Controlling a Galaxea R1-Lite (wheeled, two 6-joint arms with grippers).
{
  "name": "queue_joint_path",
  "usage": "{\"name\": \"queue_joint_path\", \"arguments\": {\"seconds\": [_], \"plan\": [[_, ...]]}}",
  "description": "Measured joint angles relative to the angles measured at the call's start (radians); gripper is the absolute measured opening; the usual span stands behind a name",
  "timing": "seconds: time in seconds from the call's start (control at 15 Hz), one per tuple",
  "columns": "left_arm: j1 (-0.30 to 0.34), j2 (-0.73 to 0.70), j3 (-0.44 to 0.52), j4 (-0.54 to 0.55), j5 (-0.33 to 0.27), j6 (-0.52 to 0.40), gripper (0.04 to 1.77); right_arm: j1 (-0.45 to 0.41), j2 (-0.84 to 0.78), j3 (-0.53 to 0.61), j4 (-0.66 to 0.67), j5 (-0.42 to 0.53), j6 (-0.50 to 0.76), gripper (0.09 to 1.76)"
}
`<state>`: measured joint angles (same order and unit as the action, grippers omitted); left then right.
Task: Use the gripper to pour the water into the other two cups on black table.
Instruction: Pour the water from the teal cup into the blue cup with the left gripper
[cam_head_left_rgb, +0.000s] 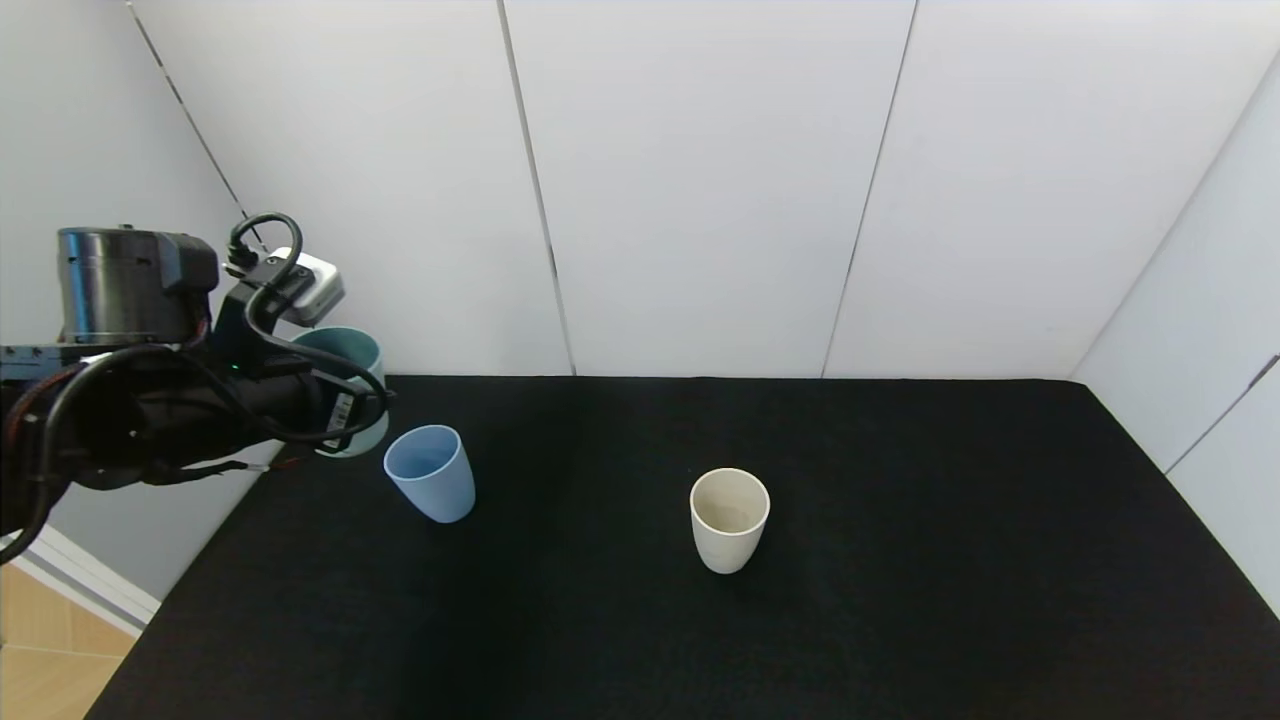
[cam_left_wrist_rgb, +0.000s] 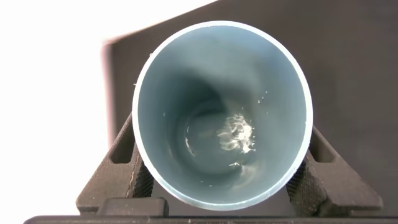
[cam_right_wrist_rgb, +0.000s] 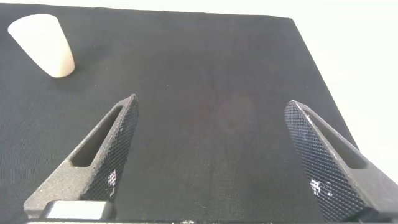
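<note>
1. The matte black, felt-like rectangular bench (cam_head_left_rgb: 900, 600) fills the lower part of the head view, with plain white wall panels (cam_head_left_rgb: 700, 180) behind it and on the right, and a strip of light wooden floor (cam_head_left_rgb: 40, 650) at the near left.
2. The light periwinkle blue tapered tumbler (cam_head_left_rgb: 431, 486) stands upright on the left part of the bench, near the far edge.
3. The cream-white tapered tumbler (cam_head_left_rgb: 729, 519) stands upright near the middle of the bench, well apart from the blue one; the right wrist view shows it (cam_right_wrist_rgb: 42, 45) too.
4. The left gripper (cam_head_left_rgb: 345, 405), a black arm end with a shiny dark metal cylinder and looping cables, hangs above the bench's far left corner, just beside the blue tumbler.
5. Its fingers (cam_left_wrist_rgb: 127, 165) are clamped on a teal-green tumbler (cam_left_wrist_rgb: 222, 115), held clear of the bench, with a little glinting water (cam_left_wrist_rgb: 236, 134) at its bottom.
6. The right gripper (cam_right_wrist_rgb: 211, 155) hovers over bare bench, its textured fingers (cam_right_wrist_rgb: 102, 152) spread wide apart and holding nothing.
</note>
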<state>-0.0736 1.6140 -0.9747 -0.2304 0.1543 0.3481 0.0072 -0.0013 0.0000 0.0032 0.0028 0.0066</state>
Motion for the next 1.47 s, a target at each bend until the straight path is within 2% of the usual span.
{"name": "queue_joint_path", "arguments": {"seconds": [0.13,0.33,0.6,0.93,1.4,1.47], "plan": [[0.057,-0.022,-0.011,0.016,0.001,0.088,1.17,0.000,0.000,0.000,0.000,0.000,0.000,1.71],[0.127,-0.032,-0.011,0.020,0.001,0.170,1.17,0.000,0.000,0.000,0.000,0.000,0.000,1.71],[0.187,-0.016,0.018,0.018,0.003,0.294,1.17,0.000,0.000,0.000,0.000,0.000,0.000,1.71],[0.205,0.021,0.025,0.006,0.009,0.360,1.16,0.000,0.000,0.000,0.000,0.000,0.000,1.71],[0.201,0.052,0.025,0.017,0.017,0.511,1.16,0.000,0.000,0.000,0.000,0.000,0.000,1.71],[0.200,0.056,0.024,0.017,0.034,0.532,1.16,0.000,0.000,0.000,0.000,0.000,0.000,1.71]]}}
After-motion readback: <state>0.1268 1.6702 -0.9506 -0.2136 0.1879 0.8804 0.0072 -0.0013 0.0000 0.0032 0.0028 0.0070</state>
